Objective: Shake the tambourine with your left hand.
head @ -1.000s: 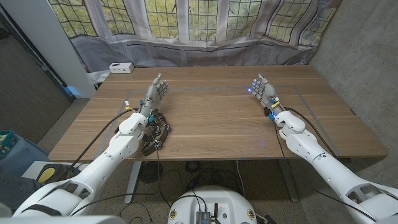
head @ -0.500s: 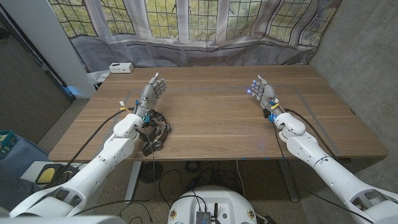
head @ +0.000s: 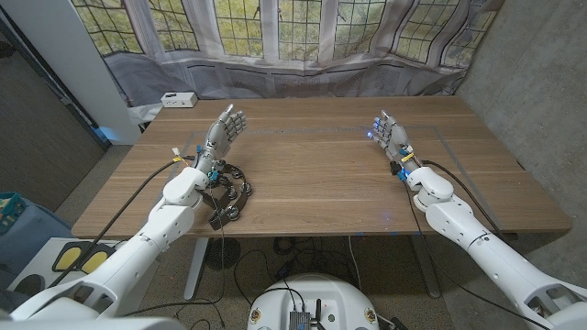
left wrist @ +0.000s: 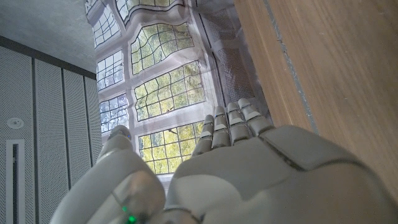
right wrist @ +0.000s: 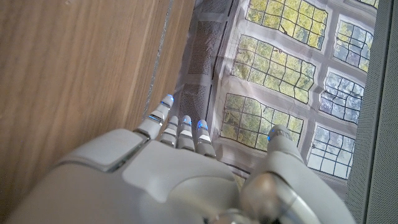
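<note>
Head view: tambourine (head: 231, 194) lies on the bench (head: 321, 174) beneath the left wrist, nearer the robot than the left hand (head: 224, 134), whose spread fingers (head: 237, 119) hold nothing.

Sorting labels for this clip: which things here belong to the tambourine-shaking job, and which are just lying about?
Job:
- tambourine, on the table under the left forearm
- left robot hand, empty

Lying about:
- white box at the table's far left corner
- right robot hand, empty
</note>
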`<state>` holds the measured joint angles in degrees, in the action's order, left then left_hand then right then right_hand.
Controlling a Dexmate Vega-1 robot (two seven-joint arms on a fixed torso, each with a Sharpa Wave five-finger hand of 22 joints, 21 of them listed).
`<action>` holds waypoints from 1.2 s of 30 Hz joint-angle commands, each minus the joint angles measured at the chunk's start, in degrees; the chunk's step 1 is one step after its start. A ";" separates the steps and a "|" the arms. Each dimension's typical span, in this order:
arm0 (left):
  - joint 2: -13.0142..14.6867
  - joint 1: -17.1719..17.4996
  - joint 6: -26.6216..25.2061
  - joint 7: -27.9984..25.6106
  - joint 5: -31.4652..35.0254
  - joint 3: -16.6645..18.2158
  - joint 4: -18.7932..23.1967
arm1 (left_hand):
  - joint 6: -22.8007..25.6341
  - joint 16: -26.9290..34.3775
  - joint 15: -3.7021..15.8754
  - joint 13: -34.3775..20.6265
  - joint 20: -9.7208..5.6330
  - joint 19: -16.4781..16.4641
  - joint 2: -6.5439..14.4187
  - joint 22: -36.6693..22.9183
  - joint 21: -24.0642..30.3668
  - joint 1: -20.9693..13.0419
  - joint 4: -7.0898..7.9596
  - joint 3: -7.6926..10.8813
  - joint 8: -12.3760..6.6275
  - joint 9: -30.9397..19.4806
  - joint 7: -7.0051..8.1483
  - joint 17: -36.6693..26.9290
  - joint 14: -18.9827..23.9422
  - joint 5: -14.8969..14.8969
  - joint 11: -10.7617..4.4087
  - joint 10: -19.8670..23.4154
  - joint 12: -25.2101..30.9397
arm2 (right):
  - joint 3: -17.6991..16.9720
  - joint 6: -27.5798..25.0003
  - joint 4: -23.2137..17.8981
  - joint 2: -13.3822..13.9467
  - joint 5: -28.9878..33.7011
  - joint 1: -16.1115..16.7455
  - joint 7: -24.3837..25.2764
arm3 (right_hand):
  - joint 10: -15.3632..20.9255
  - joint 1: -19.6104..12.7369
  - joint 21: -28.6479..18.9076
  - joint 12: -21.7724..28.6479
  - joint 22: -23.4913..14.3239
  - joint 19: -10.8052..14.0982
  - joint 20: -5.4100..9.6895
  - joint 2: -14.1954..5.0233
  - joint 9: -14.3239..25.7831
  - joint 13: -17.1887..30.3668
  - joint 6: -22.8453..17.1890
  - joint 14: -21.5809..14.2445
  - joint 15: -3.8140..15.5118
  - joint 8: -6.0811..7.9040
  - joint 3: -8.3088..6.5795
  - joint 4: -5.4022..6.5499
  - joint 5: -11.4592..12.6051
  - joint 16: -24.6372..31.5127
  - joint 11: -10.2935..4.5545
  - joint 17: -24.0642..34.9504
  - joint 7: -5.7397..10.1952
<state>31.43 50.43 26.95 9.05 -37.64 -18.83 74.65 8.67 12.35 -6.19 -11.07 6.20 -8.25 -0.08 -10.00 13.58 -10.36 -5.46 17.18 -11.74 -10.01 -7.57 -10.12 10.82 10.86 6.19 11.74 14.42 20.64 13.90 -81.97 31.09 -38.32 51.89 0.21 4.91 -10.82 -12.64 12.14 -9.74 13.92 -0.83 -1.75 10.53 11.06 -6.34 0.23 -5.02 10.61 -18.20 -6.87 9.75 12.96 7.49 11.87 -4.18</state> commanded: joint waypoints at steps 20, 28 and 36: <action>2.97 6.77 6.95 -6.59 7.64 1.39 7.14 | 4.29 0.80 0.38 -0.26 0.99 -4.07 -0.40 -0.31 0.64 -1.39 -1.06 0.25 -0.73 -0.23 -0.48 -0.22 4.94 -0.26 -0.23 4.01 0.82 | -1.25 1.19 3.46 1.64 -1.48 -2.80 -5.53 | 0.88 -0.32 0.39 0.42 -0.20 0.22 -0.15 -0.22 0.17 0.33 -0.75 -0.26 -0.21 0.57 0.15 -0.17 0.34 -0.14 -0.28 0.34 0.34; 6.06 12.22 10.89 -7.04 8.04 4.72 9.66 | 5.30 0.91 0.51 -0.29 1.28 -4.80 -0.14 -0.32 0.66 -1.76 -1.24 0.45 -0.81 -0.25 -0.24 -0.23 6.12 -0.23 -0.30 5.05 1.01 | -1.75 0.27 -1.79 1.87 -1.29 0.71 -1.17 | 1.07 -0.26 0.44 0.44 -0.20 0.35 -0.10 -0.21 0.17 0.34 -0.83 -0.47 -0.17 0.59 0.24 -0.18 0.35 -0.11 -0.31 0.34 0.24; 7.75 16.24 12.88 -8.29 8.84 7.56 11.06 | 6.20 0.81 0.60 -0.32 1.39 -5.25 0.09 -0.33 0.62 -2.10 -1.40 0.64 -0.92 -0.27 -0.06 -0.23 6.57 -0.21 -0.35 5.52 1.02 | -1.98 0.35 -4.65 1.99 -0.74 2.46 1.01 | 1.30 -0.17 0.46 0.47 -0.20 0.51 -0.07 -0.13 0.17 0.36 -0.99 -0.62 -0.20 0.64 0.37 -0.19 0.34 -0.09 -0.40 0.35 0.18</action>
<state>36.36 61.15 36.62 2.31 -29.96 -14.86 83.23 14.35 12.80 -5.65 -11.05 7.79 -12.80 -0.20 -9.99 13.99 -11.72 -6.40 17.64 -12.19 -10.00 -7.58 -10.28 16.52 10.59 5.84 16.80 15.06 19.10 14.52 -82.22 32.77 -39.72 51.60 -2.00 5.85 -10.81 -12.18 12.14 -9.73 13.92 -0.83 -1.75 10.52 11.34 -6.87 0.20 -5.03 11.04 -17.96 -7.10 9.75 12.96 7.18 12.13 -4.09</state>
